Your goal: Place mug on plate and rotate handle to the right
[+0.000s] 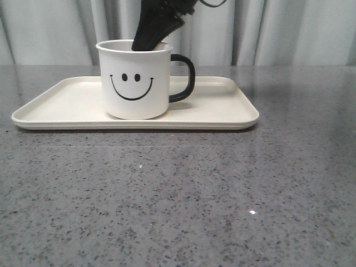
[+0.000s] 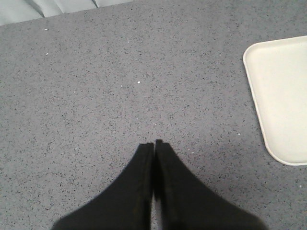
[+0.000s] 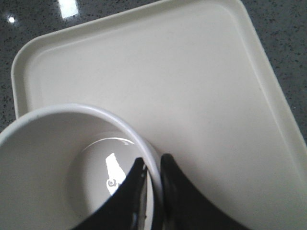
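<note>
The white mug (image 1: 136, 79) with a black smiley face stands upright on the cream plate (image 1: 222, 114), left of its middle. Its black handle (image 1: 184, 78) points to the right. My right gripper (image 1: 149, 38) comes down from above and is shut on the mug's rim, one finger inside the mug and one outside. In the right wrist view the rim (image 3: 141, 139) runs between the two fingertips of the gripper (image 3: 152, 163). My left gripper (image 2: 153, 143) is shut and empty over bare table; the plate's corner (image 2: 280, 96) lies off to one side of it.
The grey speckled table (image 1: 178, 200) stretches in front of the plate. Grey curtains (image 1: 289, 30) hang behind the table's far edge.
</note>
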